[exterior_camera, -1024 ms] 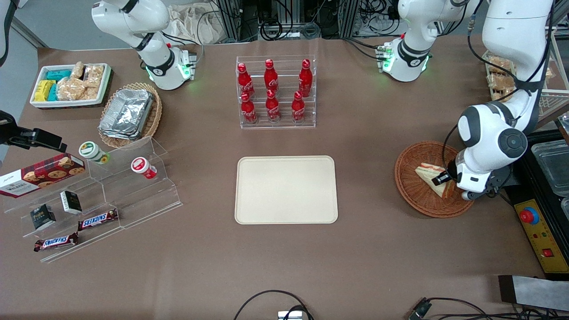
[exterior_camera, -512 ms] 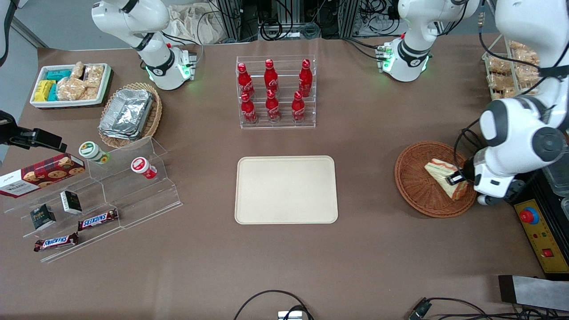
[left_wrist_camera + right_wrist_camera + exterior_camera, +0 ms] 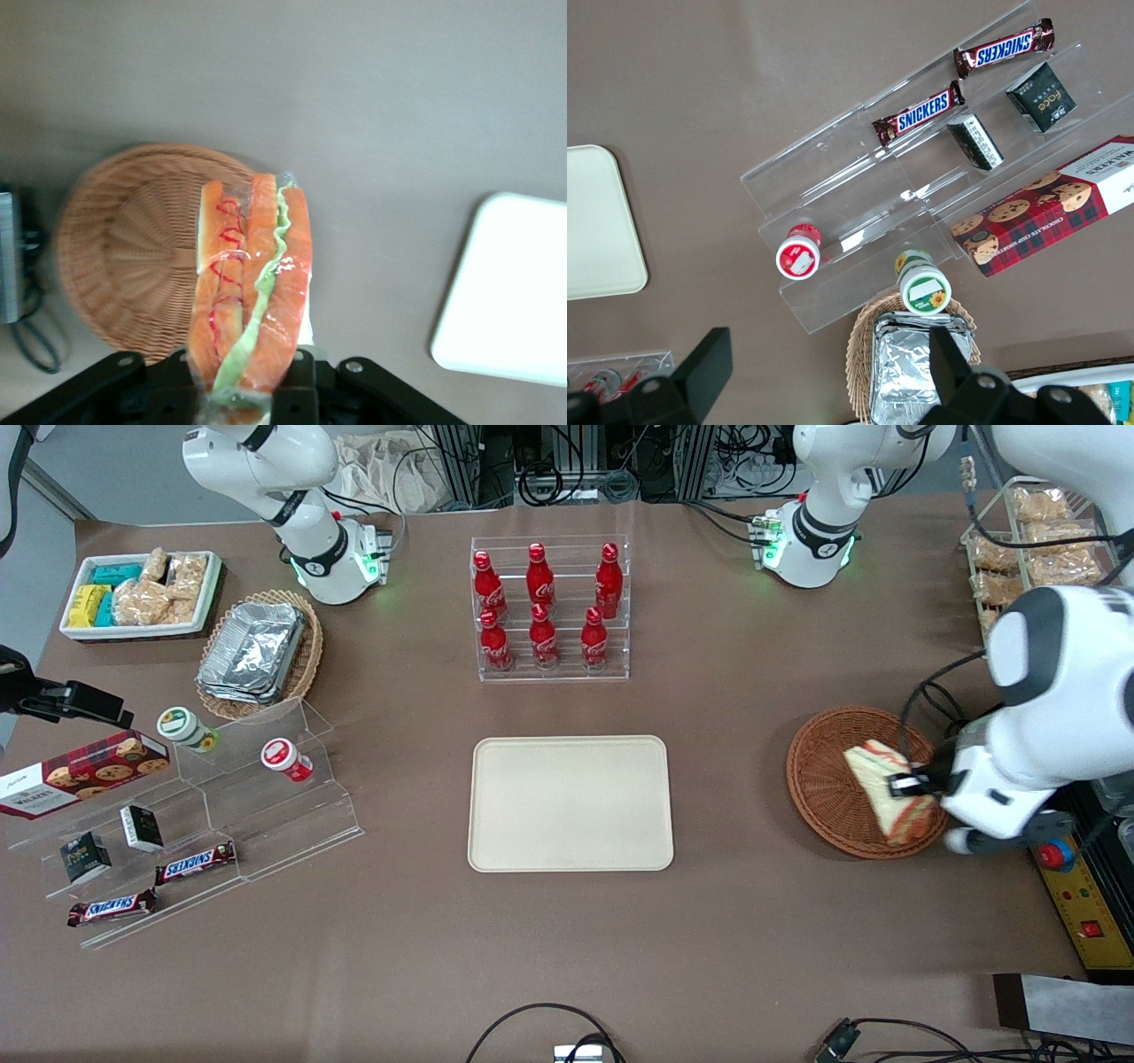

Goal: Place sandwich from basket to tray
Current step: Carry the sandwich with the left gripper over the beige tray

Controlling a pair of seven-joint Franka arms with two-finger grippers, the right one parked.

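One brown worktop (image 3: 753, 921) carries the tray (image 3: 570, 803) and basket (image 3: 842, 782), well apart. My fingers (image 3: 902, 785) grip the sandwich (image 3: 889, 790) above the basket; since a second ago I've lifted it well up toward the camera.

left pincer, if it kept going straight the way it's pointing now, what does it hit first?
Probably the basket. The pincer, shut on the sandwich, points down above the basket's edge nearer the tray; bare table is possible, since depth is unclear.
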